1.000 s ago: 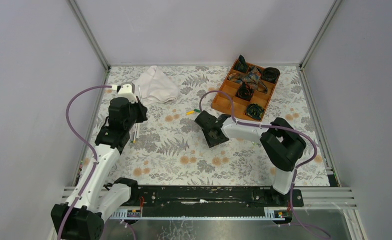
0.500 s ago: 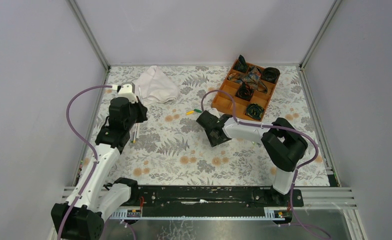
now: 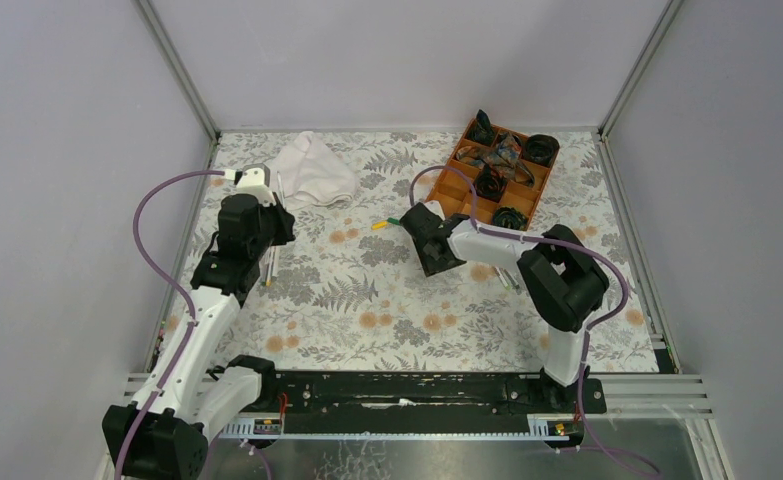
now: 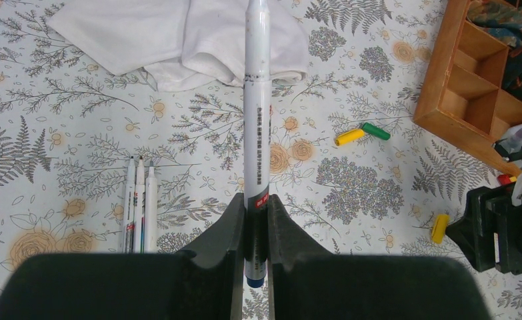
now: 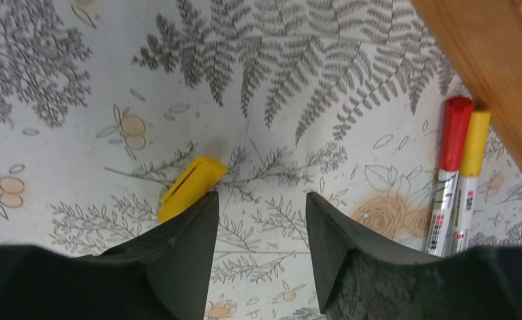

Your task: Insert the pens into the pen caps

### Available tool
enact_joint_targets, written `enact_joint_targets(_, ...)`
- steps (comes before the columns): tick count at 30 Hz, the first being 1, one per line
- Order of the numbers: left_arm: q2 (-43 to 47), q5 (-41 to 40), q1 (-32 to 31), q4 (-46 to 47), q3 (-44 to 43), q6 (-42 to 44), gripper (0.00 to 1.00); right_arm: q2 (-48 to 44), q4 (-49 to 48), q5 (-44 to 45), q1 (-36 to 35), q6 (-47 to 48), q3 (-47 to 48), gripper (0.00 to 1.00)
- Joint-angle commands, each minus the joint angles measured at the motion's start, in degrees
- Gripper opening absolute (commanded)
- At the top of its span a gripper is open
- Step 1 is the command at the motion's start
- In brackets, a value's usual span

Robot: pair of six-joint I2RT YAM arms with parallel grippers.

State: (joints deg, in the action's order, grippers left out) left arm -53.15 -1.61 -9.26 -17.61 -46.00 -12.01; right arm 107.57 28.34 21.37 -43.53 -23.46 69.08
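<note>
Pen sits clamped in the left gripper, its barrel pointing toward the white cloth. The right gripper hangs spread wide above the table, with a yellow cap lying just beside one fingertip.

We see a crumpled white cloth straight ahead of the left claw; a wooden tray holding black coils sits just ahead-right of the right claw, on flowered tablecloth.

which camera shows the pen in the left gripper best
Left wrist: the pen runs up mid-frame, clamped in the left gripper. The top view shows only a thin sliver; the right wrist view misses it.
</note>
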Motion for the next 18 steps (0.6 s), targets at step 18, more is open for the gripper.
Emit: enact_joint_targets(18, 0.14, -1.70, 0.30, 0.55, -0.17, -0.21, 0.00, -0.76, 0.54, -6.42, 2.03, 0.88, 9.60, 0.59)
